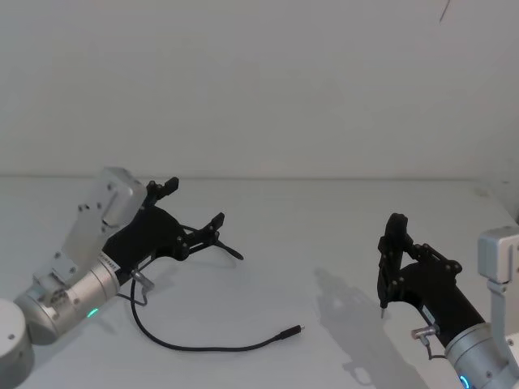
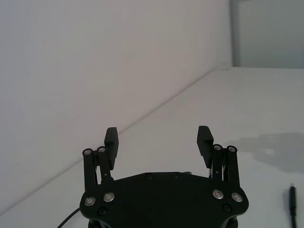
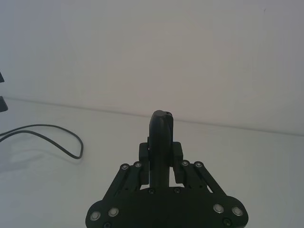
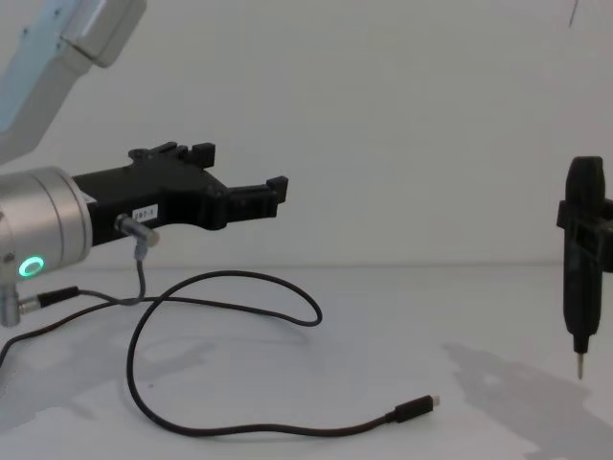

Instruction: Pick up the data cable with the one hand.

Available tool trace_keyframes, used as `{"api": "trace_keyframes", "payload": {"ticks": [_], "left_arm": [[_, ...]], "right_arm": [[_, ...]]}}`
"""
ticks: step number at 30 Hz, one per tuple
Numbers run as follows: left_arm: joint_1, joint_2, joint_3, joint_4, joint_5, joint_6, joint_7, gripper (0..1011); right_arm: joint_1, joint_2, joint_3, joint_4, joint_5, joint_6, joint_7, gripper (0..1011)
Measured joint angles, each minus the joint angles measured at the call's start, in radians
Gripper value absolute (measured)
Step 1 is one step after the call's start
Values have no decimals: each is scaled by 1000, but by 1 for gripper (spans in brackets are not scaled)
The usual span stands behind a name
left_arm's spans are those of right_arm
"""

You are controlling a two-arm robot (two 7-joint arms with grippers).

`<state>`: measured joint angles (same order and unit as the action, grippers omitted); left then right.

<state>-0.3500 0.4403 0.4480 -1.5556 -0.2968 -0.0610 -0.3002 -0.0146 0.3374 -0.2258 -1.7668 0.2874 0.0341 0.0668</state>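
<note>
Head view: my left gripper (image 1: pixel 195 203), released, centre left, hangs above the data cable (image 1: pixel 203 348); thin cord may slip free on closing. Right gripper (image 1: pixel 395 243), lower right, clenches pen tool (image 4: pixel 579 307).

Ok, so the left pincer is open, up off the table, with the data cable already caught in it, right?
No. The left pincer is open and up off the table, but it is empty: the chest view shows the data cable lying loose on the table, untouched.
</note>
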Motion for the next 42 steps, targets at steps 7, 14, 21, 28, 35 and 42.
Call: {"api": "trace_keyframes", "payload": {"ticks": [7,14,21,28,35,42], "left_arm": [[-29,31,-3,22,-53,-19,-130,1001],[-54,63,-4,45,-110,-32,-256,1001],[-81,100,7,77,-172,-41,-400,1001],[-102,136,27,111,-223,-42,-537,1001],[-118,171,59,149,-259,-26,-665,1001],[-131,191,89,185,-275,-17,-753,1001]], "right_arm": [[0,0,0,0,0,0,0,279],[0,0,0,0,0,0,0,279],[0,0,0,0,0,0,0,279],[0,0,0,0,0,0,0,279],[0,0,0,0,0,0,0,279],[0,0,0,0,0,0,0,279]]}}
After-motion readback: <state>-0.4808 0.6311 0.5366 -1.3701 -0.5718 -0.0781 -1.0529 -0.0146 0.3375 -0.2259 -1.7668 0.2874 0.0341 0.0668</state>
